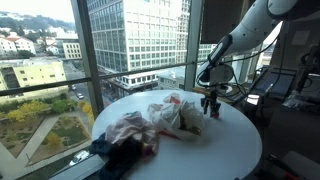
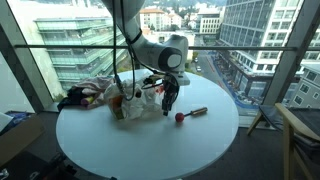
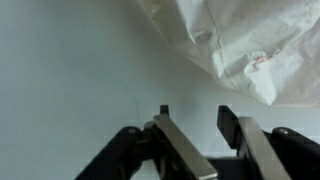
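Observation:
My gripper (image 3: 195, 118) is open and empty, its two dark fingers just above the white round table (image 3: 70, 80). In both exterior views it hangs low over the table (image 2: 168, 104) (image 1: 210, 104), right beside a crumpled white plastic bag (image 2: 140, 98) (image 1: 172, 112) (image 3: 250, 45). In the wrist view the bag lies just beyond the fingertips at the upper right, apart from them. A small red ball (image 2: 180, 117) fixed to a brown stick-like handle lies on the table close to the gripper.
A heap of clothes, pink, white and dark blue (image 1: 125, 135) (image 2: 85, 96), lies at the table's edge beside the bag. Tall windows with metal frames (image 1: 82, 60) stand behind the table. A chair (image 2: 300, 130) stands nearby.

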Controlling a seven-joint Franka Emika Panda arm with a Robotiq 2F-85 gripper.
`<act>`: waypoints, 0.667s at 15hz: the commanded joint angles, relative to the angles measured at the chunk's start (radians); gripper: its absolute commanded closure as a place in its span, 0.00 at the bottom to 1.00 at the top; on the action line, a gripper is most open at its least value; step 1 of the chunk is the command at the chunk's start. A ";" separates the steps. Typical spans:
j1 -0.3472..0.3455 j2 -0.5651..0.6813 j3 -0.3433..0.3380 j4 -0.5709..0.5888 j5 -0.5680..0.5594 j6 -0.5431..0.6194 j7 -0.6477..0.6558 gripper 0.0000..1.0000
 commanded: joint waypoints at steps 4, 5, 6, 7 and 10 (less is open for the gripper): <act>-0.012 -0.024 -0.030 -0.001 -0.027 -0.041 0.059 0.00; -0.017 -0.023 -0.033 0.002 -0.026 -0.047 0.062 0.00; -0.020 -0.021 -0.038 0.004 -0.028 -0.052 0.068 0.00; -0.024 -0.016 -0.041 0.011 -0.029 -0.066 0.075 0.00; -0.021 -0.007 -0.062 0.026 -0.060 -0.096 0.114 0.00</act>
